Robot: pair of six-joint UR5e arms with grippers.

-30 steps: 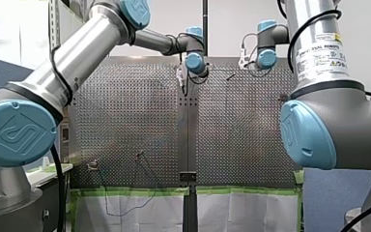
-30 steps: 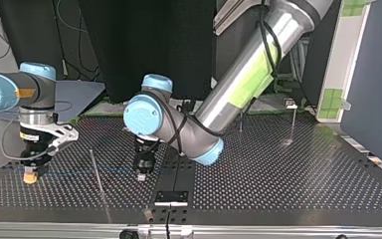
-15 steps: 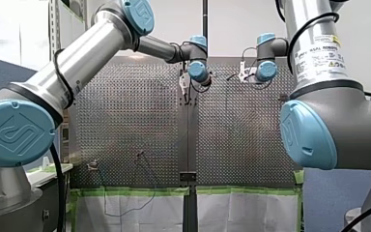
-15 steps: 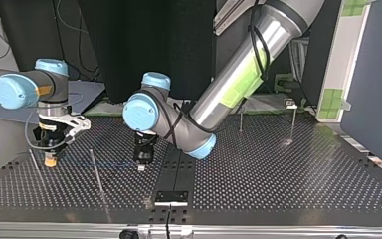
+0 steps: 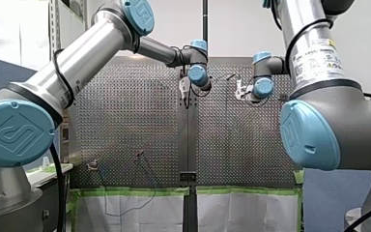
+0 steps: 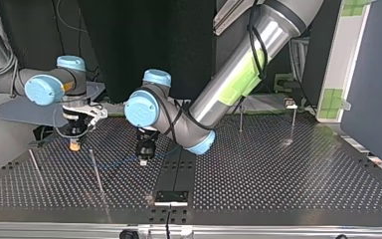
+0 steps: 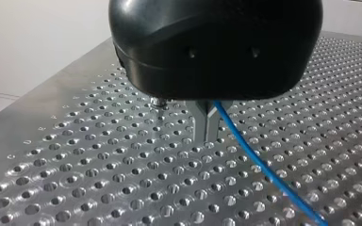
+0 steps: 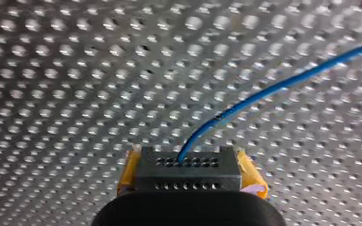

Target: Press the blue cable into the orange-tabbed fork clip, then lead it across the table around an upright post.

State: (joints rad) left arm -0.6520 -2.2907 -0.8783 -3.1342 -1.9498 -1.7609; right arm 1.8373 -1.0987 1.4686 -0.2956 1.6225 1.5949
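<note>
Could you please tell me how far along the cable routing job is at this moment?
Done: my left end effector and my right end effector are both shut on the blue cable. In hand: it hangs slack between them over the table. Left: no orange-tabbed clip shows, so pressing is unconfirmed, and the cable is not yet bent around the upright post.

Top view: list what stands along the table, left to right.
Thin rod → my right gripper → second thin rod → my left gripper → black bracket → short post → taller post.
</note>
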